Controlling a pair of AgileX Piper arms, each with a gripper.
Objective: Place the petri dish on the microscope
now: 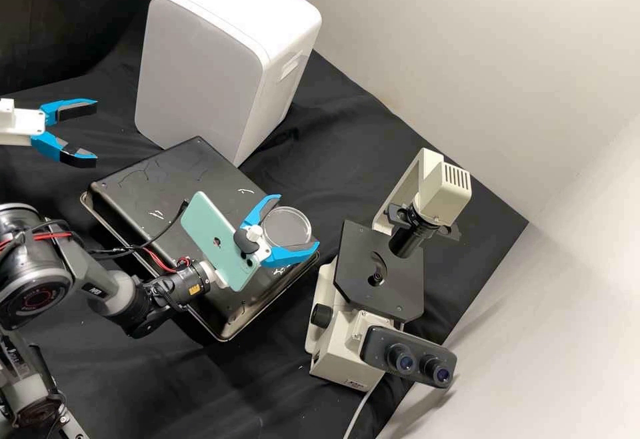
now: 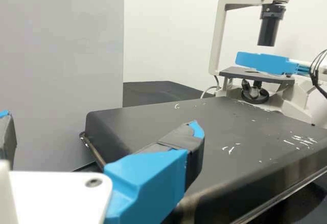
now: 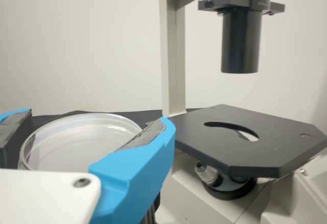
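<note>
Holding the dish (image 3: 76,141) in my right gripper (image 1: 293,223) just left of the microscope (image 1: 341,349), so I reckon pickup's done, only placing's left.

We are looking at a black bench (image 1: 347,139), its dark cloth lying creased and running back to a pale, bare wall (image 1: 480,52) that is catching soft, even light. A white box (image 1: 220,59) with rounded corners is standing on the cloth at the far side, and beside it a dark backdrop (image 1: 67,19) is sitting in shadow.
</note>
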